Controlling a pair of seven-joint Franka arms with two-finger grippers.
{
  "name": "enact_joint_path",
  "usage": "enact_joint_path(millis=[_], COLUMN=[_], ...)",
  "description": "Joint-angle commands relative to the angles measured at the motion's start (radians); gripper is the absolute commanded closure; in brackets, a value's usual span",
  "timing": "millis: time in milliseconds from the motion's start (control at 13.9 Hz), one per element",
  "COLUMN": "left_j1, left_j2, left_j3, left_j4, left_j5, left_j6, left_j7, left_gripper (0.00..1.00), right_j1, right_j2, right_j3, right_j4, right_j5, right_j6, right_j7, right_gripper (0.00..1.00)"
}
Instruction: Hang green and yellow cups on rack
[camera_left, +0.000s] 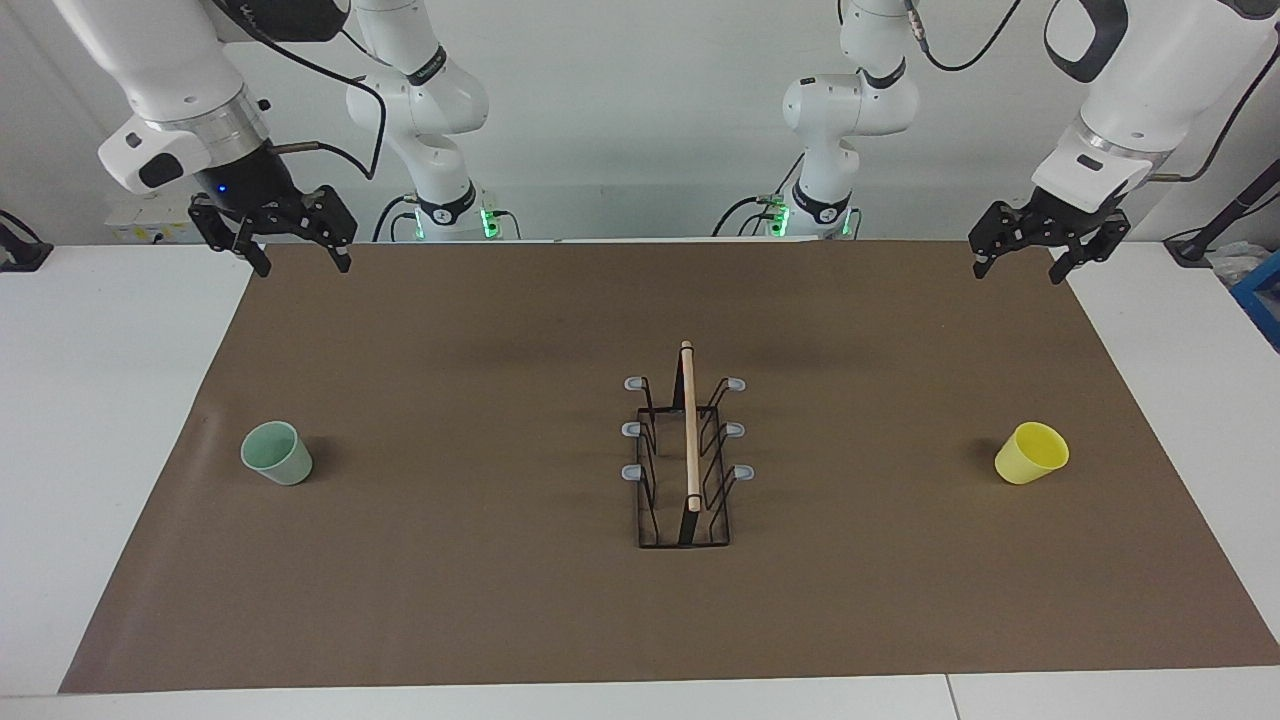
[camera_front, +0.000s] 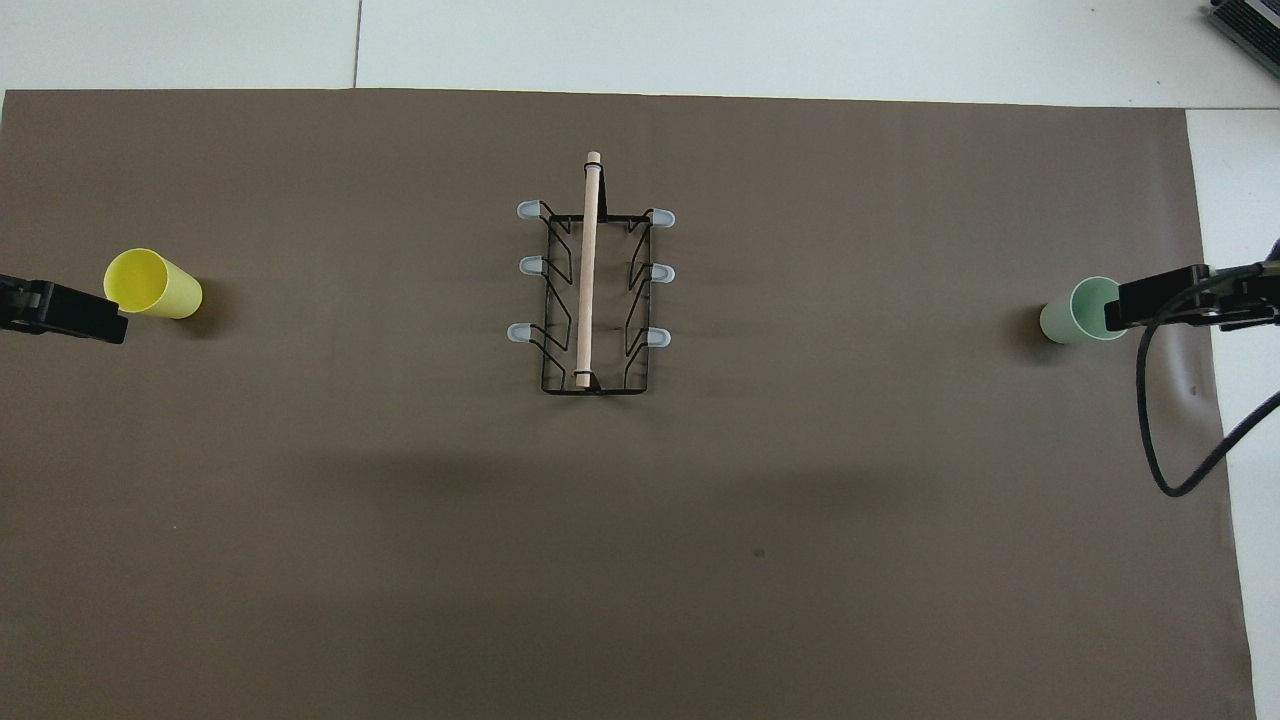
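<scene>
The black wire rack (camera_left: 690, 440) with a wooden rod along its top stands mid-table (camera_front: 588, 270), its grey-capped prongs all bare. A mint green cup (camera_left: 277, 453) stands upright on the mat toward the right arm's end (camera_front: 1072, 314). A yellow cup (camera_left: 1032, 452) stands upright toward the left arm's end (camera_front: 152, 285). My right gripper (camera_left: 302, 266) hangs open and empty over the mat's side edge by the green cup, high above the table. My left gripper (camera_left: 1018, 273) hangs open and empty by the other side edge, near the yellow cup.
A brown mat (camera_left: 480, 330) covers most of the white table (camera_left: 110, 400). A black cable (camera_front: 1150, 420) loops down from the right arm over the mat's edge beside the green cup. A dark device (camera_front: 1248, 22) lies at the table's farthest corner.
</scene>
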Motion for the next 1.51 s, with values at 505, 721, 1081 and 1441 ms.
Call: enact_joint_path(millis=[505,721,1081,1441], left_j1=[0.015,0.004,0.002,0.001], left_j2=[0.043,0.112,0.222,0.34], left_j3=[0.015,0.091,0.153,0.251], left_j4=[0.037,0.106,0.195,0.259], left_j5=[-0.031,-0.1,-0.184,-0.334], left_j6=[-0.009,-0.05,-0.035,-0.032], left_j7=[-0.128,-0.182,-0.499,-0.775], left_gripper=[0.0,0.0,0.04,0.05], right_j1=[-0.012,-0.015,-0.012,0.004], right_j2=[0.004,0.004,0.004,0.026], right_j3=[-0.007,-0.01,-0.01,-0.007], right_j4=[0.007,0.011,0.005,-0.024], right_j5=[-0.036,-0.039,-0.062,-0.116], right_j6=[-0.023,-0.03,-0.03,-0.02], right_j7=[-0.036,-0.058,-0.057,-0.073], right_gripper=[0.0,0.0,0.0,0.0])
